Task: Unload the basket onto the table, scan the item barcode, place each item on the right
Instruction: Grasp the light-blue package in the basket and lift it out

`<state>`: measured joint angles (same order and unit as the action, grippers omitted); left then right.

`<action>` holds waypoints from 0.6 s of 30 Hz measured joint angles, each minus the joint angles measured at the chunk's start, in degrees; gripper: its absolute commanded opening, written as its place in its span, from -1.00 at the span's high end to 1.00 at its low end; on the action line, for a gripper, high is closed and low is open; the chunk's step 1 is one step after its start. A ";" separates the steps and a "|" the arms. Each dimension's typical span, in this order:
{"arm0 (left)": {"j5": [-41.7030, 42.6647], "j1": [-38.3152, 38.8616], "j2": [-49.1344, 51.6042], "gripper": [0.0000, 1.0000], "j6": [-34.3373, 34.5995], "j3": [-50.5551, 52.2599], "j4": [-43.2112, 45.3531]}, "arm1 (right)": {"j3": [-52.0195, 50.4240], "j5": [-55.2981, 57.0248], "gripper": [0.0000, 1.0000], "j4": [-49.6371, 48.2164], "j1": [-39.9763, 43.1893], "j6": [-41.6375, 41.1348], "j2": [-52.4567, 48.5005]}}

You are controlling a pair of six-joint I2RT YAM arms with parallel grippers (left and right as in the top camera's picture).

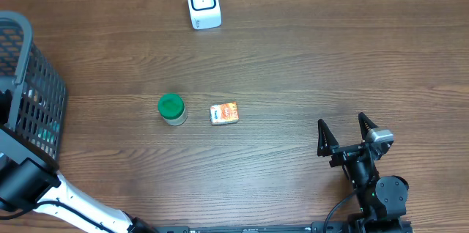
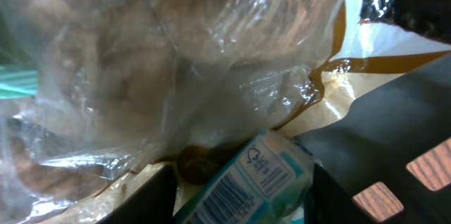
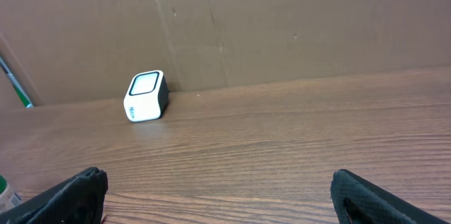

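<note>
The left gripper (image 2: 243, 194) is down inside the dark mesh basket (image 1: 29, 94) at the tabletop's left edge. Its jaws sit close on either side of a teal-and-white cardboard carton (image 2: 236, 182), barcode facing up, but I cannot tell whether they press it. A crumpled clear plastic bag (image 2: 176, 55) lies just behind the carton.

The right gripper (image 1: 341, 121) stands wide apart and empty near the front right corner.

The white box-shaped scanner (image 1: 203, 3) sits at the rear edge. A green-lidded jar (image 1: 171, 108) and a small orange packet (image 1: 224, 113) lie mid-table.
</note>
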<state>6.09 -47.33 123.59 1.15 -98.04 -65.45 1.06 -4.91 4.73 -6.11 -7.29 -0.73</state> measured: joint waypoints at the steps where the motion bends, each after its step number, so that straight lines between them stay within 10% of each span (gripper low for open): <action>1: 0.15 0.00 -0.04 0.76 -0.07 0.13 0.09 | 0.00 0.00 -1.00 -0.02 0.00 0.00 0.00; 18: -2.80 0.00 -0.26 0.91 2.75 -3.63 -5.70 | 0.00 0.00 -1.00 -0.02 0.02 0.02 0.00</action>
<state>3.29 -47.33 123.33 3.90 -101.67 -71.16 1.06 -4.91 4.71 -6.09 -7.27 -0.73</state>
